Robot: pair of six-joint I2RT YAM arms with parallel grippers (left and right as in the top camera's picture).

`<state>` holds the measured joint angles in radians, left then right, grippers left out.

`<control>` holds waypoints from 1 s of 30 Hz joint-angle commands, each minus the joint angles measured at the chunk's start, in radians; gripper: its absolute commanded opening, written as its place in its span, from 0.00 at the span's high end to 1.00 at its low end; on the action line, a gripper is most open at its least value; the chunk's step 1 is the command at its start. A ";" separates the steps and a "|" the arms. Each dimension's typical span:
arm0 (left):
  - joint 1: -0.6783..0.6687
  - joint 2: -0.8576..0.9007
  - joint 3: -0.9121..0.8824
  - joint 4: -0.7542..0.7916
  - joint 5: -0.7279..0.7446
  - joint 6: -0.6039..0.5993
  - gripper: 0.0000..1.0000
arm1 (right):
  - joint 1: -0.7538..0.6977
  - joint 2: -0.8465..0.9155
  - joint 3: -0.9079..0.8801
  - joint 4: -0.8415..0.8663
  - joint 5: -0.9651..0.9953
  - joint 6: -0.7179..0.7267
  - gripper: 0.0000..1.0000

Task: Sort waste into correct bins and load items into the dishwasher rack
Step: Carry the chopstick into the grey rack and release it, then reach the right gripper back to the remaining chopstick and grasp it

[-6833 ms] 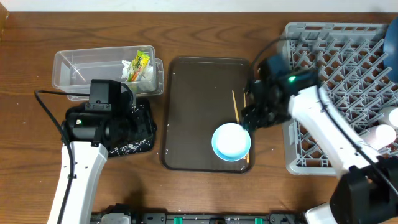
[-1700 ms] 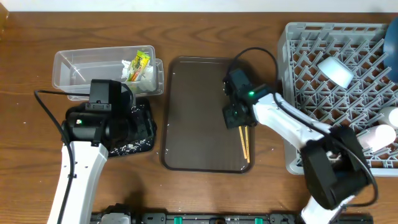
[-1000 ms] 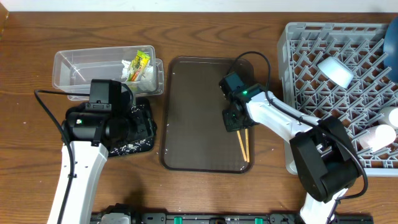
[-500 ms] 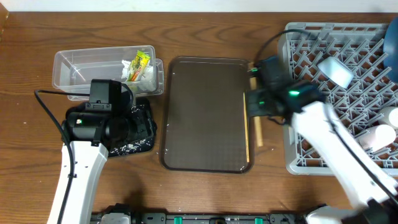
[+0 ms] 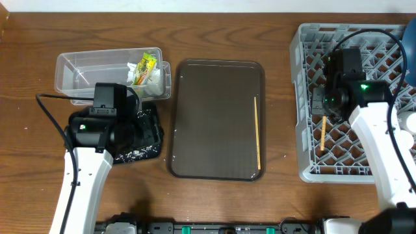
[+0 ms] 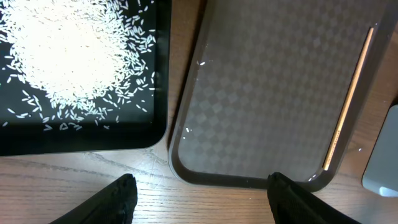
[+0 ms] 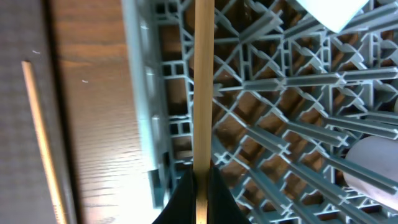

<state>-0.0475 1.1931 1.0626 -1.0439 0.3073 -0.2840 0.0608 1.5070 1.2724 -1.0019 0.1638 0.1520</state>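
Observation:
My right gripper (image 5: 324, 112) hangs over the left part of the grey dishwasher rack (image 5: 364, 45), shut on one wooden chopstick (image 5: 323, 134). In the right wrist view that chopstick (image 7: 203, 81) runs straight up from the pinched jaws (image 7: 200, 186) across the rack's lattice (image 7: 280, 124). The other chopstick (image 5: 257, 133) lies along the right side of the brown serving tray (image 5: 214, 117). My left gripper (image 6: 202, 182) hovers open over the table between the black tray (image 6: 87, 140) of rice (image 6: 68, 56) and the serving tray. The clear tub (image 5: 91, 71) holds the yellow-green wrapper (image 5: 145, 65) and a white tissue.
Part of a pale bowl (image 7: 329, 12) and a rounded pale cup (image 7: 373, 162) sit in the rack to the right of the held chopstick. The left arm's body (image 5: 104, 123) covers much of the black tray from above. Bare wood separates the serving tray from the rack.
My right gripper has carried one chopstick rightward from the serving tray's right edge to above the rack. The second chopstick stays on the tray. The left arm is still.

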 commanded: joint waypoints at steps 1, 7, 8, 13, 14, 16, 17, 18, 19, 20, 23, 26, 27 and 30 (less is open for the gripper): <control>0.004 0.002 0.000 -0.003 -0.010 0.013 0.30 | -0.026 0.061 -0.013 -0.003 0.009 -0.057 0.99; 0.004 0.002 0.000 -0.003 -0.010 0.013 0.30 | -0.025 0.148 -0.013 0.002 -0.006 -0.061 0.95; 0.004 0.002 0.000 -0.003 -0.010 0.013 0.30 | -0.025 0.152 -0.013 0.001 -0.014 -0.061 0.86; 0.004 0.002 0.000 -0.003 -0.010 0.013 0.30 | -0.023 0.134 -0.006 -0.006 -0.042 -0.059 0.62; 0.004 0.002 0.000 -0.003 -0.010 0.013 0.30 | -0.023 0.121 0.001 -0.013 -0.041 -0.052 0.61; 0.004 0.002 0.000 -0.003 -0.010 0.013 0.30 | -0.019 0.087 0.024 -0.022 -0.062 -0.045 0.60; 0.004 0.002 0.000 -0.003 -0.010 0.013 0.30 | -0.014 0.067 0.036 -0.022 -0.091 -0.045 0.59; 0.004 0.002 0.000 -0.003 -0.010 0.013 0.30 | -0.006 0.044 0.046 -0.018 -0.128 -0.044 0.57; 0.004 0.002 0.000 -0.003 -0.010 0.013 0.30 | 0.003 0.024 0.051 -0.007 -0.169 -0.045 0.56; 0.004 0.002 0.000 -0.003 -0.010 0.013 0.30 | 0.013 0.005 0.053 0.007 -0.214 -0.045 0.54; 0.004 0.002 0.000 -0.002 -0.010 0.013 0.30 | 0.056 -0.037 0.053 0.048 -0.323 -0.045 0.47; 0.004 0.002 0.000 -0.002 -0.010 0.013 0.30 | 0.125 -0.027 0.051 0.062 -0.325 -0.032 0.47; 0.004 0.002 0.000 -0.002 -0.010 0.013 0.30 | 0.150 -0.018 0.048 0.067 -0.325 -0.033 0.47; 0.004 0.002 0.000 -0.003 -0.010 0.013 0.30 | 0.217 0.024 0.041 0.069 -0.317 -0.018 0.44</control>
<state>-0.0475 1.1931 1.0626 -1.0439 0.3073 -0.2840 0.2237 1.4845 1.3201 -0.9329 -0.1215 0.1078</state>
